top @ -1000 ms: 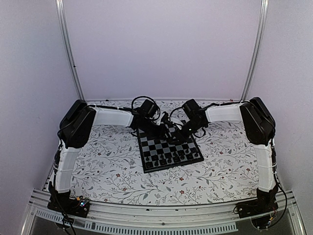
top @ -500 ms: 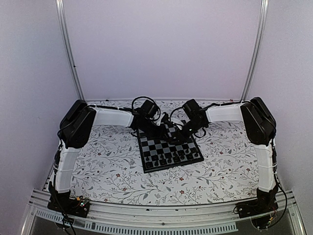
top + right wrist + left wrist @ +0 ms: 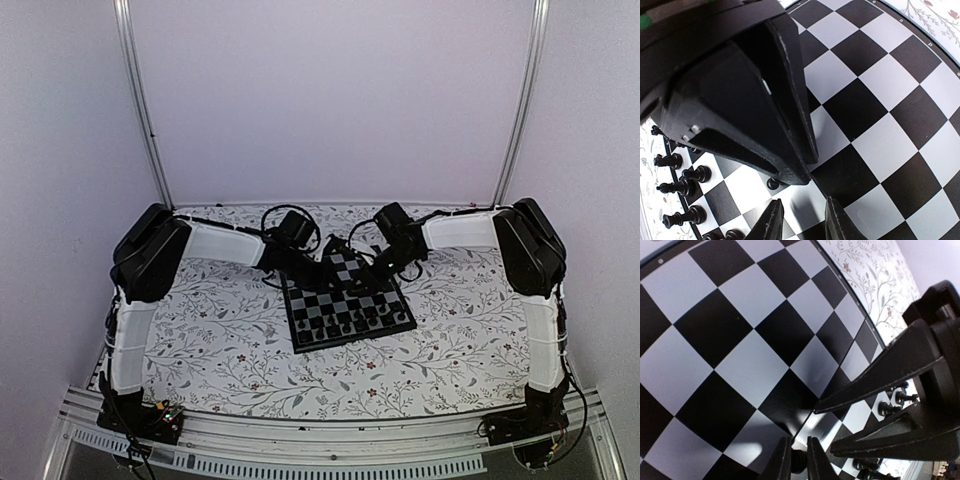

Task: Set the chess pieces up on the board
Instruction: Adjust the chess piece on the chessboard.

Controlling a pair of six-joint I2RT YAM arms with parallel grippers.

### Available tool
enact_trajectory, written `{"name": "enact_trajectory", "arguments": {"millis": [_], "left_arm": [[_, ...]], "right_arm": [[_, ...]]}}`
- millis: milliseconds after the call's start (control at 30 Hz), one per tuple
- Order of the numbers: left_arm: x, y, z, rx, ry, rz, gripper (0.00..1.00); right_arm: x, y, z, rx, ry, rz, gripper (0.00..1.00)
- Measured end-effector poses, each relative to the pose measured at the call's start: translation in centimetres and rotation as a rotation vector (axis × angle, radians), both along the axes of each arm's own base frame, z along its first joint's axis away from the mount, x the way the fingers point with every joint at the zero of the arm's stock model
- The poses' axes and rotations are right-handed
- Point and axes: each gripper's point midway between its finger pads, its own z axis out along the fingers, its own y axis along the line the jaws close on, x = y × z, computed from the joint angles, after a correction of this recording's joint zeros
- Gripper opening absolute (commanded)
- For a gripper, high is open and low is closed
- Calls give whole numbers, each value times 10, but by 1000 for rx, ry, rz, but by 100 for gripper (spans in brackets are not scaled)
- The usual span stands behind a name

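The board (image 3: 312, 298) lies in the middle of the table, and both grippers are low over its far half. In the left wrist view my left gripper (image 3: 798, 445) is shut on a small black chess piece (image 3: 798, 463) just above a pale square of the board (image 3: 740, 370). My right gripper (image 3: 803, 201) is open over bare board (image 3: 880, 90), with nothing between its fingers. It points at the left gripper's fingers (image 3: 765, 115), and the held piece (image 3: 772, 183) shows under them. Several chess pieces (image 3: 352, 322) stand in the rows along the near edge.
More black pieces (image 3: 677, 187) stand along the board's edge to the left in the right wrist view. The right gripper's fingers (image 3: 900, 370) fill the right of the left wrist view, close by. The floral tablecloth (image 3: 220, 340) surrounds the board.
My left arm has swung a little to the left and its wrist is still low over the board's far left corner. The right arm has barely moved.
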Motion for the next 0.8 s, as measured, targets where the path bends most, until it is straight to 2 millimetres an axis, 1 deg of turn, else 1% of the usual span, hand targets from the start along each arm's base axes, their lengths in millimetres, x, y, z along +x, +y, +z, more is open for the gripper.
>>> {"name": "enact_trajectory", "arguments": {"millis": [233,433,600,700,800], "left_arm": [[1,3,0,-97,38,8,13],[1,7,0,-164,87,16,13],[2,8,1,-204,124,14,13],[1,7,1,-226,143,8,13],[1,7,1,-243,157,4,13]], "right_arm": [[-3,1,1,14,32,-5,31],[-8,2,0,-2,15,6,30],[-20,7,7,-39,-66,50,29],[-22,15,15,-49,-138,79,28],[-23,21,19,-66,-199,102,28]]}}
